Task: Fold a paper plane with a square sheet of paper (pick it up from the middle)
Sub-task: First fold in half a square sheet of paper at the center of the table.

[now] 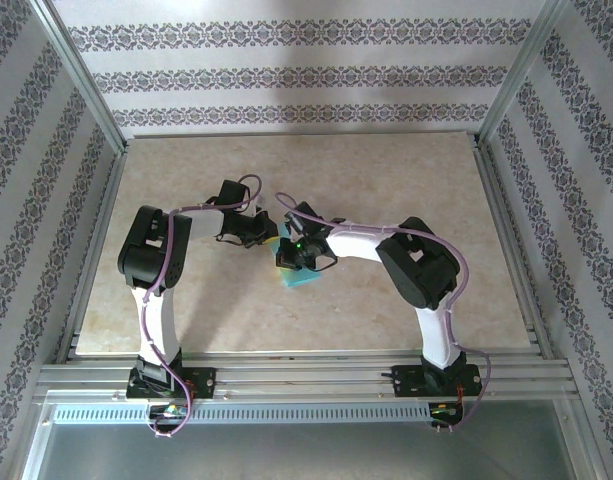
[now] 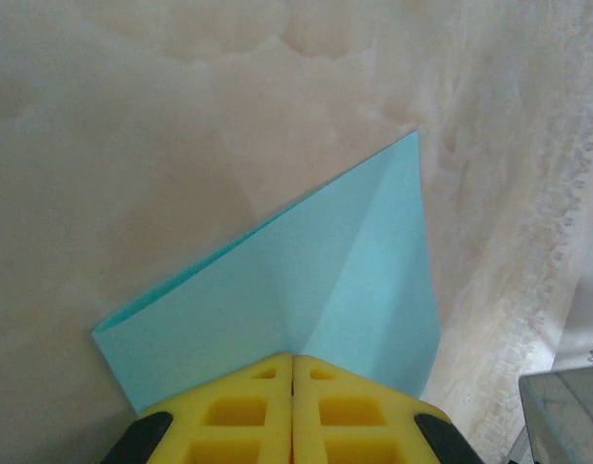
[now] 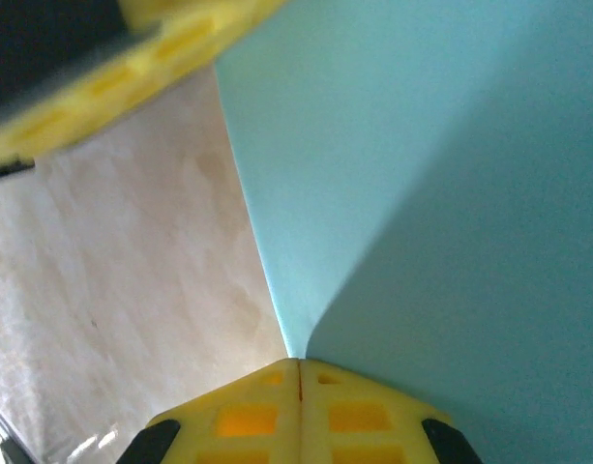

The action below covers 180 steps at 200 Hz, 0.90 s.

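Square sheet of paper (image 1: 300, 276), creased, is held mid-table, its edges well apart from the rim of the table (image 1: 406, 180); I see open room all round. Both arms bend inward. Left gripper (image 2: 292, 360) and right gripper (image 3: 298, 363) each have jaws pinched together on the sheet.

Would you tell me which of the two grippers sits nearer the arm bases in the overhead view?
The right gripper; shut on the blue paper, it sits below and right of the left gripper.
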Motion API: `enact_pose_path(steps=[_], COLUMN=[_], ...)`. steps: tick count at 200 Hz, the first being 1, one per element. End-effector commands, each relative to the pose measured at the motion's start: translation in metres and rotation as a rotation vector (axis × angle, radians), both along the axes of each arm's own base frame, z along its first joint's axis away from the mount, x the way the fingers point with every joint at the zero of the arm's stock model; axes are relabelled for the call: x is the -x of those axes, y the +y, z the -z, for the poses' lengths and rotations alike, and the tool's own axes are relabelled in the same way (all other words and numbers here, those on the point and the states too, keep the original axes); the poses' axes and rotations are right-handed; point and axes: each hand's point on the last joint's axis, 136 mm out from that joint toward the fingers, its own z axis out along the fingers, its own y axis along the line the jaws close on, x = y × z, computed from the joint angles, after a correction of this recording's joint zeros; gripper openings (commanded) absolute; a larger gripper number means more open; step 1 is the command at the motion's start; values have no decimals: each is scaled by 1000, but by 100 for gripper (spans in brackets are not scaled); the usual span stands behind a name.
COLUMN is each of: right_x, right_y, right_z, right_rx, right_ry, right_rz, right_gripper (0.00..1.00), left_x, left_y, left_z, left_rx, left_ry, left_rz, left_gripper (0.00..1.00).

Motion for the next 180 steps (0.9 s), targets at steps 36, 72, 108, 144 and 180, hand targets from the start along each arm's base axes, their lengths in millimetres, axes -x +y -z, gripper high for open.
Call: enact_pose_path(steps=[36,72,108,144,180], right_x=[55,71,75,40,7], right_y=[-10,-21,-25,-21,-57], right_z=[-1,2,-9,-72,-90], right_rx=[33,50,15,-133,-147], right_ry=[82,103,74,-116,-192], right_rz=[-117,-111,-110,-45,67], right_gripper=[2,2,2,5,20], left_x=[21,20,18,5,-1], left_y=[24,24,21,-1,-11], left_z=[37,37,32,-12,-63], left_rx=[-140,-140,-124,-36,26], left_ry=[121,119,104,13,-82], left_rz=[-40,-35,-17,50,40], left_gripper=[9,9,9,15,25])
